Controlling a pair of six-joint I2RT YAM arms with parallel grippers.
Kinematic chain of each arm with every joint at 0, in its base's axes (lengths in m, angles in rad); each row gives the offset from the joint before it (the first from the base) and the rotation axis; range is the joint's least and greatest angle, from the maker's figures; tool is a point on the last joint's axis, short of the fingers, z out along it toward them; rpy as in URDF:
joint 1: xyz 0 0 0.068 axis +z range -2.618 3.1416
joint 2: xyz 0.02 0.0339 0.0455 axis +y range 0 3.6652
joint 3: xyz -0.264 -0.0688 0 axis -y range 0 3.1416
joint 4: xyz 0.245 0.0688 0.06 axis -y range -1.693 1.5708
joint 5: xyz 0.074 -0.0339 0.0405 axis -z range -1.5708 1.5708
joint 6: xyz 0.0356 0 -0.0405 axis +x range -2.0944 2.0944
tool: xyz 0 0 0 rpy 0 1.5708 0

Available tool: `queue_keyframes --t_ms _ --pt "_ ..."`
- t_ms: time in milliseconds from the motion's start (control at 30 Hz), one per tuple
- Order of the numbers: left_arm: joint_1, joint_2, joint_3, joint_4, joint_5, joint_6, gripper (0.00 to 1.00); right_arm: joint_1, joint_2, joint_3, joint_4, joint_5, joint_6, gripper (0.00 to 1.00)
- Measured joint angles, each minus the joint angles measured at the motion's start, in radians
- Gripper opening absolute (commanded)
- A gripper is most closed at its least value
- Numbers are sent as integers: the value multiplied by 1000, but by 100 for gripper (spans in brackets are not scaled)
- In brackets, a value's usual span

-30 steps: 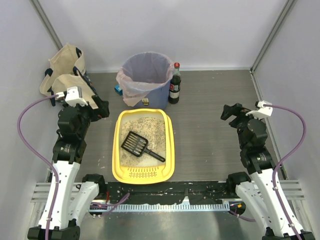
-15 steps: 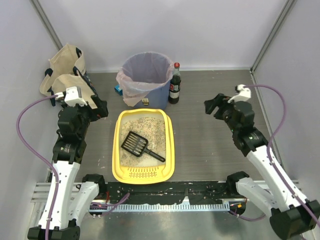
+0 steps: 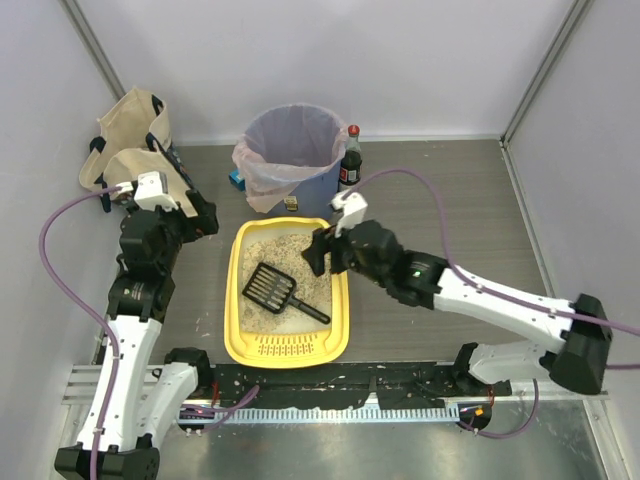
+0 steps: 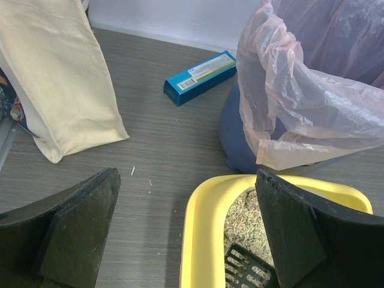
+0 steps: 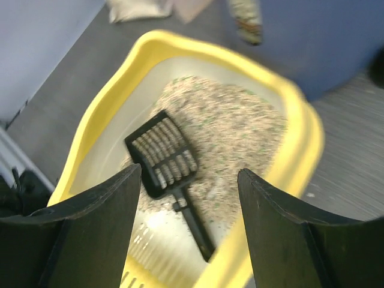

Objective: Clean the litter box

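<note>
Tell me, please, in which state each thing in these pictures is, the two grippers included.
litter box: lying flat, granules inside.
scoop: lying on the granules, not held.
blue bin: upright, lined with a clear bag.
bottle: upright, cap on.
cloth bag: slumped over.
small blue box: lying flat.
left gripper: open, empty.
right gripper: open, empty, above the litter box.

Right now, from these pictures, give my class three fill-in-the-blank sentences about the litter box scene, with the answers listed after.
The black scoop lies inside the ____ litter box.
The right claw hovers above the litter box with its jaws ____.
The red-capped bottle stands beside the lined ____ bin.
Answers: yellow; open; blue.
</note>
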Motion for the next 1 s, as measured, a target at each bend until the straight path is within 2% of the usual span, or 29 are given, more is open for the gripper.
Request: queue_keyframes --t_ms 200,333,533,767,1000 --pt "-2 5 -2 0 11 0 100 171 237 114 9 9 -98 74" --pt "-2 8 -2 0 23 0 100 215 383 193 -21 2 -140 73" --pt "-4 9 -5 1 33 0 100 221 522 208 -60 -47 -163 70" --pt "-7 18 -6 1 34 0 100 239 564 206 -131 -16 -194 68" --pt "-8 25 -7 1 46 1 100 254 571 170 -137 -48 -211 64"
